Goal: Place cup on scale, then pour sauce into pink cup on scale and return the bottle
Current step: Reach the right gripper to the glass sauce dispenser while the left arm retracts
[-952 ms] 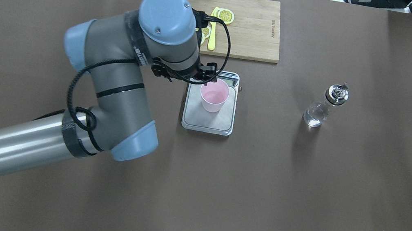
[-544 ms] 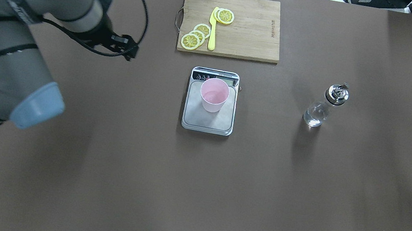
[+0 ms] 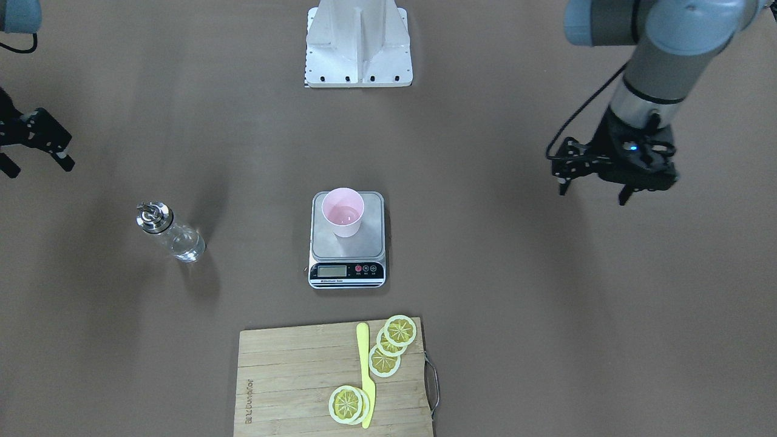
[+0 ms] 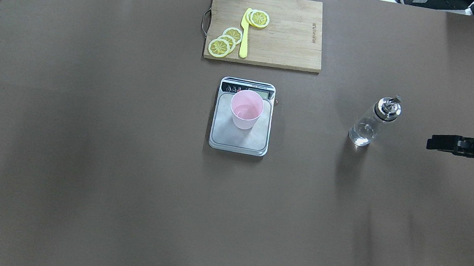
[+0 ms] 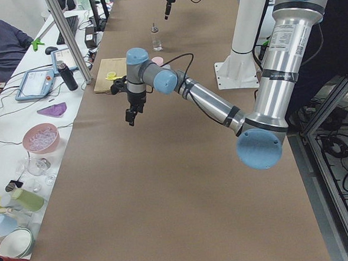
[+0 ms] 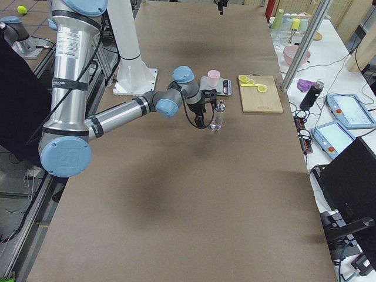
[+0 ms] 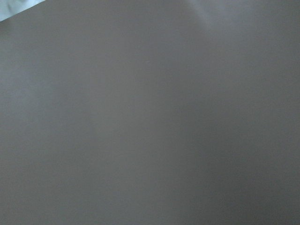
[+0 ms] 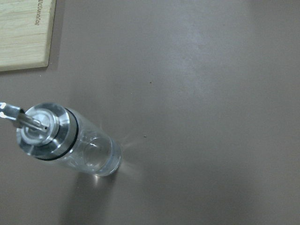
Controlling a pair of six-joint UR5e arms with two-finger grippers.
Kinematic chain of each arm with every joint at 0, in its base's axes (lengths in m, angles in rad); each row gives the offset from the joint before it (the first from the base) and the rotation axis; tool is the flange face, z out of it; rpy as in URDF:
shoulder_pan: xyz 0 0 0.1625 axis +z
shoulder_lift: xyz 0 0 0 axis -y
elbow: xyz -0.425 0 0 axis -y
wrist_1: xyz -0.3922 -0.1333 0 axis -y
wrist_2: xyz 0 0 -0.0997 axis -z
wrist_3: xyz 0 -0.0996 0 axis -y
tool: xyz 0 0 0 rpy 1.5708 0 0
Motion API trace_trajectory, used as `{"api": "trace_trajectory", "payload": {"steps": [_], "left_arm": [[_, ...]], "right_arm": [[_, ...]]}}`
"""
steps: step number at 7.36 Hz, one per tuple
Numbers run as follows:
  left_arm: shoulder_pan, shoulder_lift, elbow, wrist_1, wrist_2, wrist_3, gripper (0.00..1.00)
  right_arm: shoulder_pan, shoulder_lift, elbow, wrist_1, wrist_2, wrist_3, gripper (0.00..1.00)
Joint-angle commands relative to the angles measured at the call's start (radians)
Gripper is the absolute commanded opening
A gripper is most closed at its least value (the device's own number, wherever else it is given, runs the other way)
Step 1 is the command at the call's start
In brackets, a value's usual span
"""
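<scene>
The pink cup (image 4: 246, 108) stands upright on the scale (image 4: 238, 140) at the table's middle, also seen from the front as the cup (image 3: 343, 211) on the scale (image 3: 348, 249). The clear bottle (image 4: 372, 123) with sauce stands upright to the right, alone; the right wrist view looks down on the bottle (image 8: 70, 143). My right gripper (image 3: 37, 168) hovers open and empty, off to the bottle's right, a gap away. My left gripper (image 3: 592, 193) hangs open and empty far to the left of the scale. The left wrist view shows only bare table.
A wooden cutting board (image 4: 289, 41) with lemon slices and a yellow knife (image 4: 245, 34) lies behind the scale. The robot's mounting plate (image 3: 358, 54) sits at the near edge. A person (image 5: 0, 46) sits at the cluttered side bench beyond the table's far edge.
My left arm let go of the cup and swung away left, almost out of the overhead view. My right arm came in from the right edge toward the bottle.
</scene>
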Motion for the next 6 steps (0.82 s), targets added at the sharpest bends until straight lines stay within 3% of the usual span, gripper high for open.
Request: {"api": "trace_trajectory", "payload": {"steps": [1,3,6], "left_arm": [[-0.153,0.049,0.119,-0.025,-0.022,0.063,0.98],[-0.155,0.049,0.115,-0.032,-0.024,0.065,0.98],[-0.155,0.051,0.099,-0.038,-0.024,0.065,0.98]], "right_arm": [[-0.187,-0.001,0.013,-0.001,-0.289,0.126,1.0],[-0.351,0.004,-0.016,-0.003,-0.551,0.187,1.0],[-0.45,0.041,-0.099,0.037,-0.761,0.228,1.0]]}}
